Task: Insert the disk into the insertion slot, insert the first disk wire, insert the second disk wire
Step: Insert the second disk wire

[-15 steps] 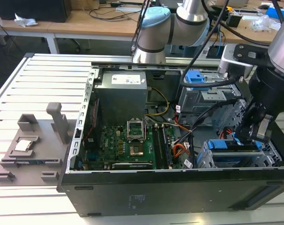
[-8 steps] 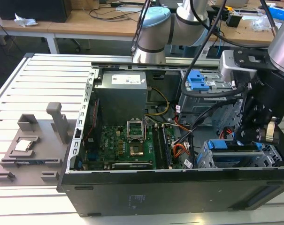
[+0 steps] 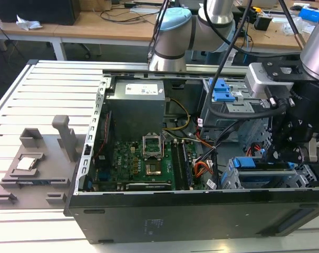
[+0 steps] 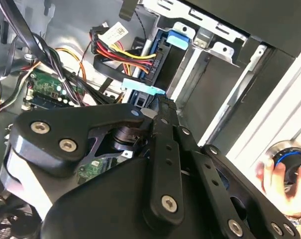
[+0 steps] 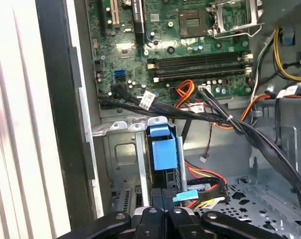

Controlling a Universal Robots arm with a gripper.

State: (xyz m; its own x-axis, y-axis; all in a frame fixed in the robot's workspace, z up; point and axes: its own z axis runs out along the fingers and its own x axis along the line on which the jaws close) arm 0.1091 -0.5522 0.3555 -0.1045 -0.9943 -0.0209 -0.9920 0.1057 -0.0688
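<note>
My arm [image 3: 307, 105] reaches down into the open computer case [image 3: 164, 211] that lies on the slatted counter [image 3: 38, 95], at the exterior view's right. There the insertion slot [image 3: 254, 182], a perforated metal cage, sits at the near right corner of the case. The disk [image 3: 264, 165] with its blue carrier lies in that cage, directly under my pincer [image 5: 165, 196]. My pincer's fingers [image 5: 155, 199] stand close together at the disk's blue tab [image 5: 164, 153]; they do not grip it.
</note>
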